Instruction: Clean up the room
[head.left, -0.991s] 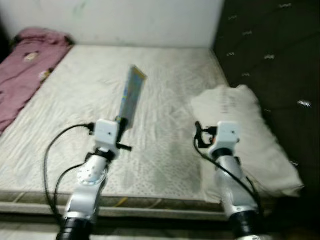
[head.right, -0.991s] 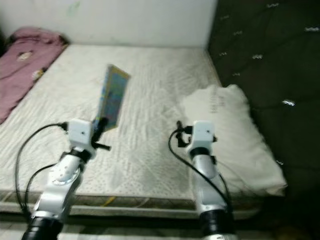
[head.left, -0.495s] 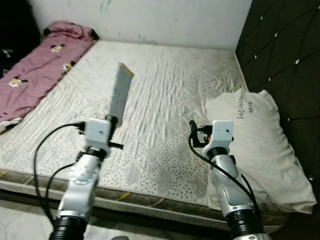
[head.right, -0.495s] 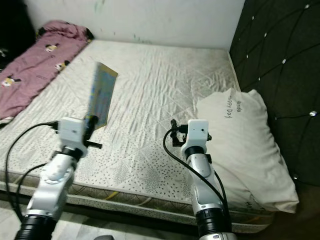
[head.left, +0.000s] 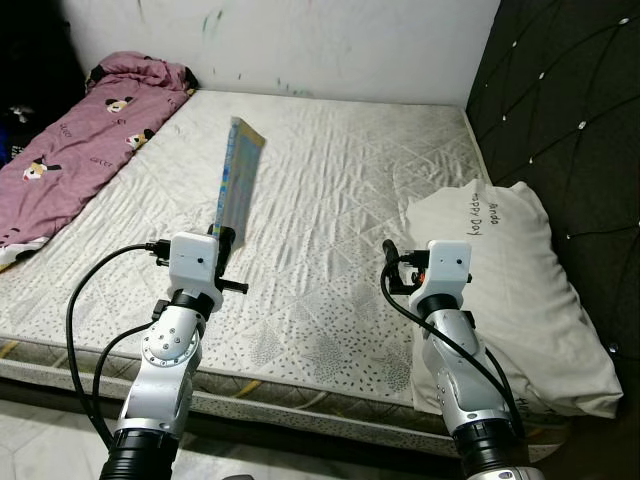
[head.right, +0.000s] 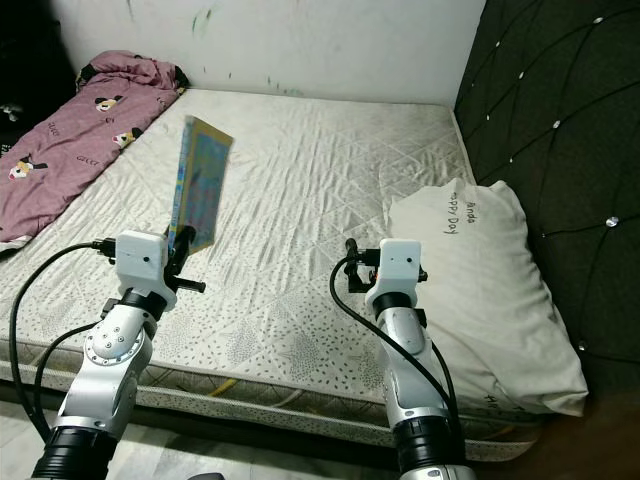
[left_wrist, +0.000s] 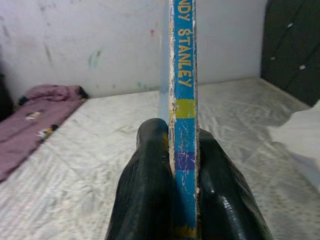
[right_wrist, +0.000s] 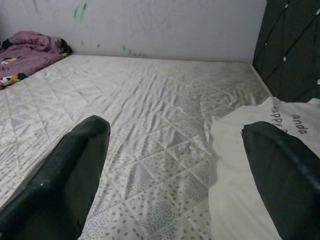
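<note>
Book (head.left: 238, 178): thin, flat, blue, with yellow lettering and coloured bands along a scuffed spine. Held edge-on and upright above the near part of the mattress (head.left: 340, 200), tilted slightly away from the robot, lower end pinched between the two black fingers (left_wrist: 145, 190) of the left gripper (head.left: 226, 240).

Handling, as judged from these views:
- Keep the pinch firm; a tall, thin item gripped only at its lower end tends to swing or slip when the arm moves.
- Carry low and steady; avoid quick wrist turns.
- Choose a storage place away from the bed; none visible here, so a turn or walk probably needed.
- On set-down, lower until the bottom edge or flat face rests on a surface, then release.

Right gripper (right_wrist: 170, 165): fingers spread wide, empty, hovering over the mattress edge beside the white pillow (head.left: 510, 270). Available for support if the book starts to tip.

Surroundings: quilted white mattress; pillow with printed text against the dark tufted headboard (head.left: 560, 110); pink patterned blanket (head.left: 70, 140) along the far left side; marked white wall (head.left: 300, 40) behind.
</note>
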